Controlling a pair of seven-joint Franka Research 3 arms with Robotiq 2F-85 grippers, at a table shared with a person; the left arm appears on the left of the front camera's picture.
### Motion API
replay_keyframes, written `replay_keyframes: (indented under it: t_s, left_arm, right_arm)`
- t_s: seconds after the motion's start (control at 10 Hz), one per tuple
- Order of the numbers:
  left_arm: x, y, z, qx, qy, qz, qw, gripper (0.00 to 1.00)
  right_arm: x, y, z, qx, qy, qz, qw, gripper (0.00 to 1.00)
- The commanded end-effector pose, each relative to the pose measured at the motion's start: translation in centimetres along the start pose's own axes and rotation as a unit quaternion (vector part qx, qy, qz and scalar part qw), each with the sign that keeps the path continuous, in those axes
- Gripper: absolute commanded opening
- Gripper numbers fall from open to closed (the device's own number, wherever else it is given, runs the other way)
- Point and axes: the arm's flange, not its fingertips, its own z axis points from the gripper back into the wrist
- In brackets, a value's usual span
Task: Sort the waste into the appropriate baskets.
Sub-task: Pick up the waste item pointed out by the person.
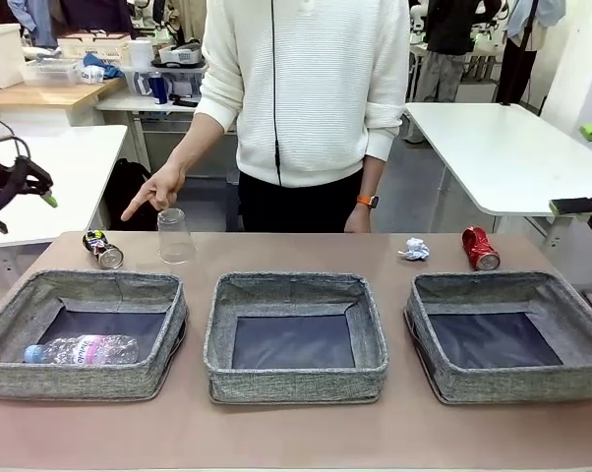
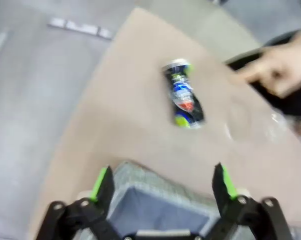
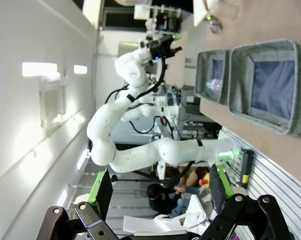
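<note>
Pointing hand [image 1: 158, 192]: the person's, at the table's far edge, index finger aimed down toward 7 o'clock, just above the clear plastic cup [image 1: 174, 236] and near the crushed dark can [image 1: 103, 249].
Left gripper [image 1: 42, 189]: raised at 9 o'clock of the front view, jaws wide, holding nothing.
Dark can against it: in the front view the crushed dark can lies at 4 o'clock of the Left gripper, apart. In the left wrist view it lies on the table [image 2: 130, 135] at 12 o'clock, well beyond the wide jaws, with a corner of the left basket [image 1: 80, 285] just below them.
Cup pose: upside down, just beside the crushed dark can at its 3 o'clock.
Bottle: the clear plastic bottle [image 1: 83, 349] lies on its side in the left basket, toward its 7 o'clock corner.
Right gripper [image 1: 586, 209]: at 3 o'clock of the front view, jaws wide, empty.
Red can against it: the crushed red can [image 1: 480, 248] lies at 8 o'clock of the Right gripper, apart, on the table behind the right basket [image 1: 517, 383].
Paper: the crumpled white paper ball [image 1: 413, 249] sits near the crushed red can, at its 9 o'clock.
Middle basket [image 1: 294, 379]: between the other two.
</note>
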Motion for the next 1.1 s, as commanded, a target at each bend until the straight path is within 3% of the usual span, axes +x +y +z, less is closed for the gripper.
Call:
replay_keyframes:
  t_s: [0.0, 0.2, 0.5, 0.6, 0.9, 1.0]
  left_arm:
    - [1.2, -4.5, -1.6, 0.119, 0.027, 0.097, 0.988, 1.00]
    - [1.7, -6.2, -5.7, 0.159, 0.055, 0.103, 0.980, 1.00]
    - [1.1, -7.1, -8.2, 0.130, 0.107, 0.060, 0.984, 1.00]
    - [0.0, -6.2, -7.9, 0.163, 0.064, 0.077, 0.981, 1.00]
    - [0.1, -7.3, -8.8, 0.152, 0.083, 0.071, 0.982, 1.00]
    - [1.3, -7.8, -9.5, 0.118, 0.123, -0.017, 0.985, 1.00]
  right_arm:
    - [0.0, 0.6, -0.1, 0.006, -0.004, -0.008, 1.000, 1.00]
    - [0.0, 0.6, -0.1, 0.006, -0.004, -0.008, 1.000, 1.00]
    - [0.0, 0.6, -0.1, 0.006, -0.004, -0.008, 1.000, 1.00]
    - [0.0, 0.6, -0.1, 0.006, -0.004, -0.008, 1.000, 1.00]
    - [0.0, 0.6, -0.1, 0.006, -0.004, -0.008, 1.000, 1.00]
    - [0.0, 0.6, -0.1, 0.006, -0.004, -0.008, 1.000, 1.00]
